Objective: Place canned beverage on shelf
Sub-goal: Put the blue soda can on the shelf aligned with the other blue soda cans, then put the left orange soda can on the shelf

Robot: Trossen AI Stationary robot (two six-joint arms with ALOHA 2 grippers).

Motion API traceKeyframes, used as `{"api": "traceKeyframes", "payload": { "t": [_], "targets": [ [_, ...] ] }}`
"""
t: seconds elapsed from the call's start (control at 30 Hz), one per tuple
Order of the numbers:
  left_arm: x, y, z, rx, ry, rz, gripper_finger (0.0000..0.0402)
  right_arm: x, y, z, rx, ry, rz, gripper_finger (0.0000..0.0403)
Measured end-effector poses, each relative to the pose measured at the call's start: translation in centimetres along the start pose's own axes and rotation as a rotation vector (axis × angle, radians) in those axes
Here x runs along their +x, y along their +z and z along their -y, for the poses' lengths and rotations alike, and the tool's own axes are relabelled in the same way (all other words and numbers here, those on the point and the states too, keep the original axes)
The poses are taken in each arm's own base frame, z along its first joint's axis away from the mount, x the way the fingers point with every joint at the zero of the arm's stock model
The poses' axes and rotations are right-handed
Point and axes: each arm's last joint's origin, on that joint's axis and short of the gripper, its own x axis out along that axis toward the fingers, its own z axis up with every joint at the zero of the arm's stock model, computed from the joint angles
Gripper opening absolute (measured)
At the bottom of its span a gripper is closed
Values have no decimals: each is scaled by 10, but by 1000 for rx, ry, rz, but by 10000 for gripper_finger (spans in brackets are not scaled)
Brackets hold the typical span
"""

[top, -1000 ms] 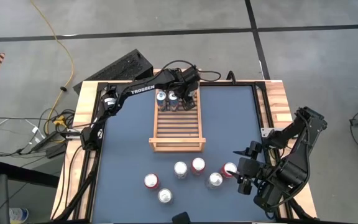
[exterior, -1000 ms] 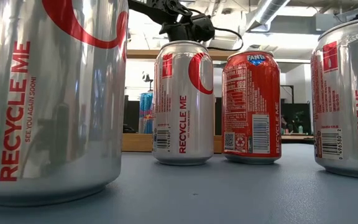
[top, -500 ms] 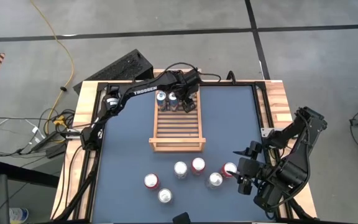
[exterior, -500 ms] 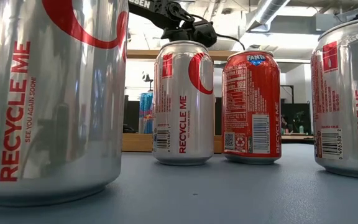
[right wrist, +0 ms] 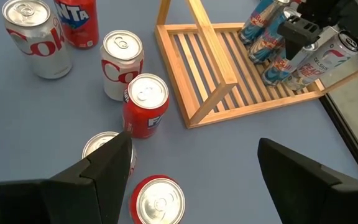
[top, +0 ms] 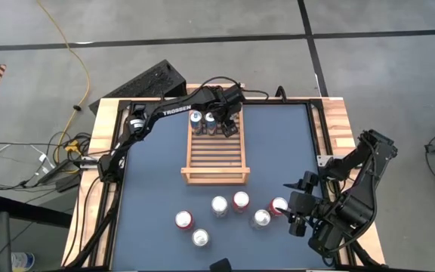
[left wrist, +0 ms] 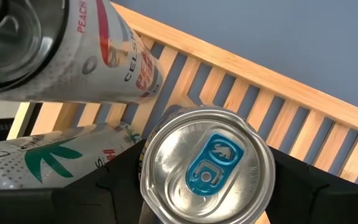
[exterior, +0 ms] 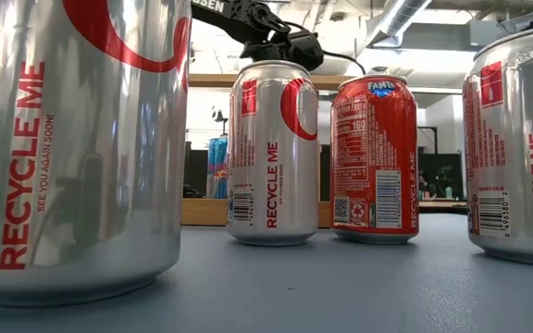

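Observation:
The light-wood slatted shelf (top: 214,155) lies in the middle of the table. My left gripper (top: 229,123) reaches over the shelf's far end and is shut on a silver can with a blue tab (left wrist: 207,165). At least three more cans (left wrist: 73,56) (left wrist: 42,155) stand close beside it on the slats. Several loose cans, silver and red, stand on the table near its front edge (top: 219,204). My right gripper (right wrist: 197,180) hangs open above the rightmost of them (top: 279,205), with nothing between its fingers. My left gripper pinches the can between its two fingers, on opposite sides of the wall just below the top rim (left wrist: 143,180). The fingers (left wrist: 120,183) come from above, slanting down toward the table's near edge. The can is upright at the slats; whether its bottom rests on them I cannot tell.
The shelf has a raised rail at its near end (right wrist: 211,46) and bare slats between that rail and the cans. In the low view the loose cans (exterior: 274,153) (exterior: 374,157) stand in front of the shelf (exterior: 202,211). Cables and a dark case (top: 146,81) lie beyond the table's far left corner.
My left gripper has sunk a little toward the shelf's far end with the can still upright in it, then kept still. The right arm has not moved.

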Motion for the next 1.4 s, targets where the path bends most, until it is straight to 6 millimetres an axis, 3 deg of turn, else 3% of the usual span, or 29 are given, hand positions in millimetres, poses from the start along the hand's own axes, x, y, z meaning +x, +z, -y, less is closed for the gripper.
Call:
{"api": "traceKeyframes", "payload": {
  "t": [0.47, 0.83, 1.03, 1.17, 1.27, 1.4],
  "targets": [
    [-4, 5, 0, 2, -1, 44, 338, 0, 0, 0, 0, 0, -1, 317],
    [-13, 6, 1, 10, 18, 25, 348, 0, 0, 0, -1, 0, -1, 317],
    [-46, 19, -1, 12, 15, 89, 348, 0, 0, 0, 0, 1, -1, 317],
    [-61, 14, 4, 37, 6, 71, 348, 0, 0, 0, 3, 2, 1, 317],
    [-84, 6, 14, 93, -4, 31, 348, 0, 0, -1, -8, -1, 5, 317],
    [-134, -10, 35, 158, -69, 33, 348, 5, 0, -5, -46, -30, 91, 317]
  ]
}}
